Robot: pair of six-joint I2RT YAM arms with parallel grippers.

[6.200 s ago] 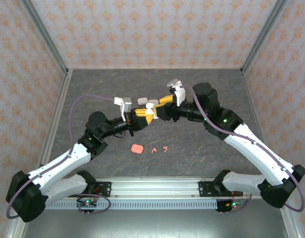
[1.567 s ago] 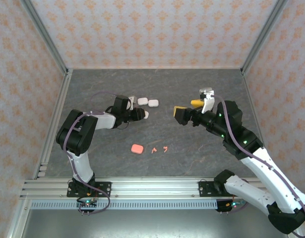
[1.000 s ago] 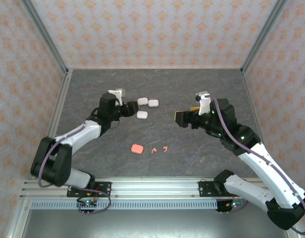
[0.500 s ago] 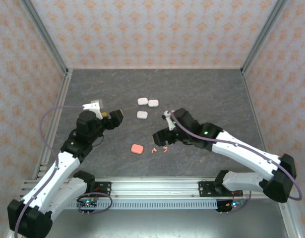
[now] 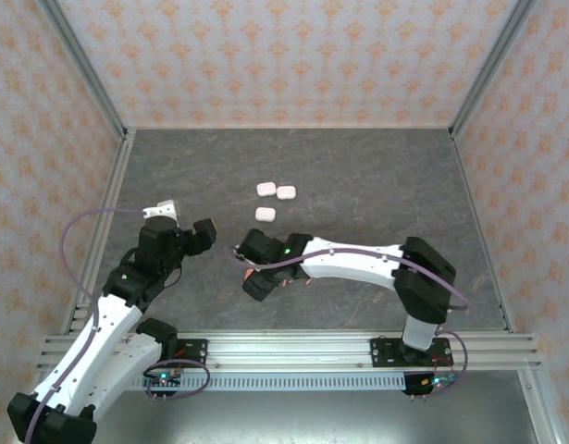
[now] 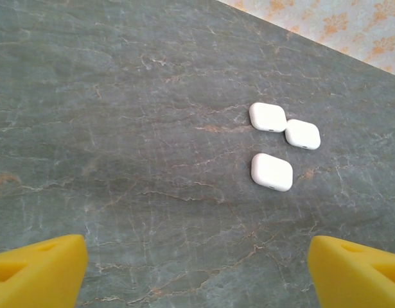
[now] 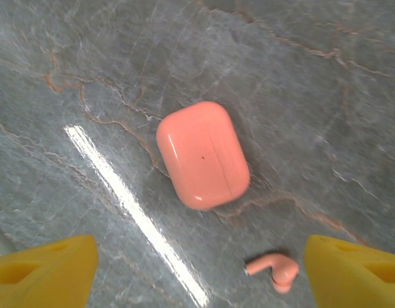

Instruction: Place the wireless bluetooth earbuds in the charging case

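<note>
The right gripper hangs low over the grey stone-patterned table with its yellow fingers spread wide and nothing held between them; directly under it lies a coral-pink charging case, lid shut, flat on the table; just beside the case, toward the right finger, lies one coral-pink earbud, on its side and clear of both the case and the finger. From above, the right arm reaches far across to the left, its wrist near the table's near-middle. The left gripper stands off to the left, jaws wide apart as well and empty; ahead of it sit three white cases, all shut, two touching at the corners and the third just apart, nearer the gripper.
</note>
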